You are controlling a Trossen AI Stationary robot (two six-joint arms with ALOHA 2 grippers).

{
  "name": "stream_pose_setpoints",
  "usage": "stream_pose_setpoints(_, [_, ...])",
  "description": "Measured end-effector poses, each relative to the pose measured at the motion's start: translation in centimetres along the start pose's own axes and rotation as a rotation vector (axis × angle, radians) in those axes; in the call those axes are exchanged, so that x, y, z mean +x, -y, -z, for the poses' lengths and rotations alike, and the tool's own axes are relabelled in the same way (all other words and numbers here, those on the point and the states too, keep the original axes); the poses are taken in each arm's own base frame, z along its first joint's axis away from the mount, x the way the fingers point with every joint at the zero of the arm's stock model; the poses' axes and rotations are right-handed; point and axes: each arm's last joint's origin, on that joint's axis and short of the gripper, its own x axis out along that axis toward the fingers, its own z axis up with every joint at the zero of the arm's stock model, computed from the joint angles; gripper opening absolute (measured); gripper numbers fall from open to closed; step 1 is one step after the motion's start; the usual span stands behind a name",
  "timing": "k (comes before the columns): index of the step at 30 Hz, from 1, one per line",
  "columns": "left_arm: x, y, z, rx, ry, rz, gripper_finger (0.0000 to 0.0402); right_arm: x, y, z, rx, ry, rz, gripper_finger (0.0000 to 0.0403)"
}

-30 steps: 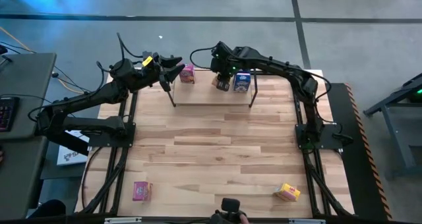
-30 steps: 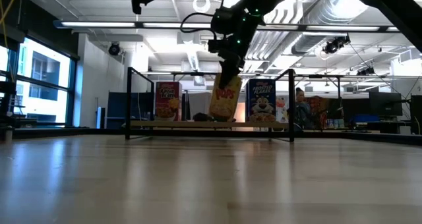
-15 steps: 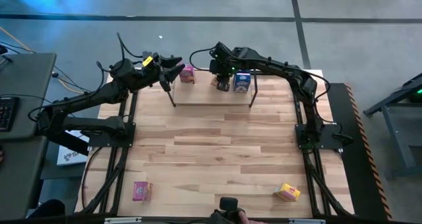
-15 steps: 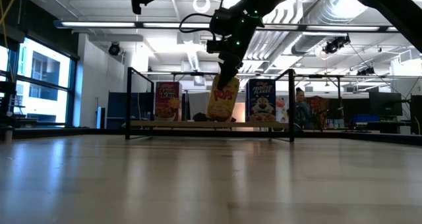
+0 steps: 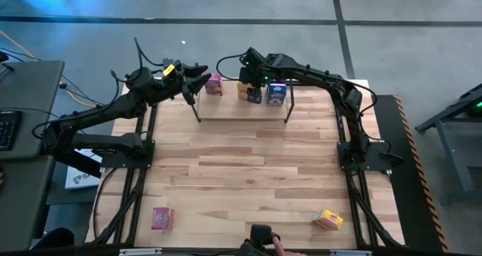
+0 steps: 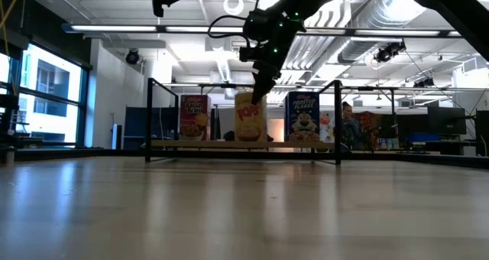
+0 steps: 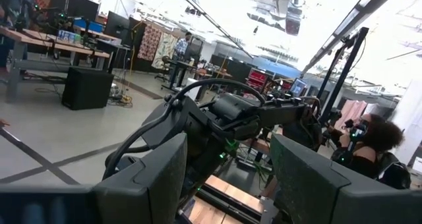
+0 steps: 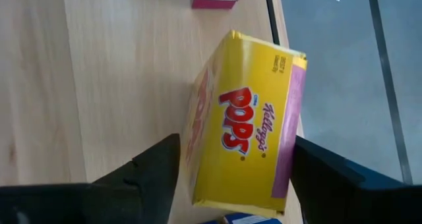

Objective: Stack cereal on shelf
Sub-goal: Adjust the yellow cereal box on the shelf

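Overhead, right claw [image 5: 249, 90] wide around yellow cereal box [image 6: 250, 117] on shelf [image 6: 191, 144]; lab behind.

The shelf [image 5: 241, 105] is pale wood with thin black wire posts; on it, the left box [image 6: 194, 117] is magenta with a yellow picture, the middle box [image 8: 247, 125] is bright yellow with red lettering outlined in white and a pink-purple side strip, and the right box [image 6: 302, 115] is blue with a white figure; well away from the shelf, at the table's [image 5: 241, 173] near edge, lie a pink box [image 5: 161, 217] and a yellow box [image 5: 328, 220]; the table is striped light wood planks; both arms are black, the left one [image 5: 113, 109] with a yellow tag.
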Motion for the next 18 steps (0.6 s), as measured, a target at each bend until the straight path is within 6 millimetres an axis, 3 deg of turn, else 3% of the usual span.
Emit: stream_pose_setpoints(18, [-0.01,-0.12,0.34,-0.002,-0.035,-0.012,0.0209,-0.03,-0.20,0.09,-0.107,-0.072,0.105,0.0245])
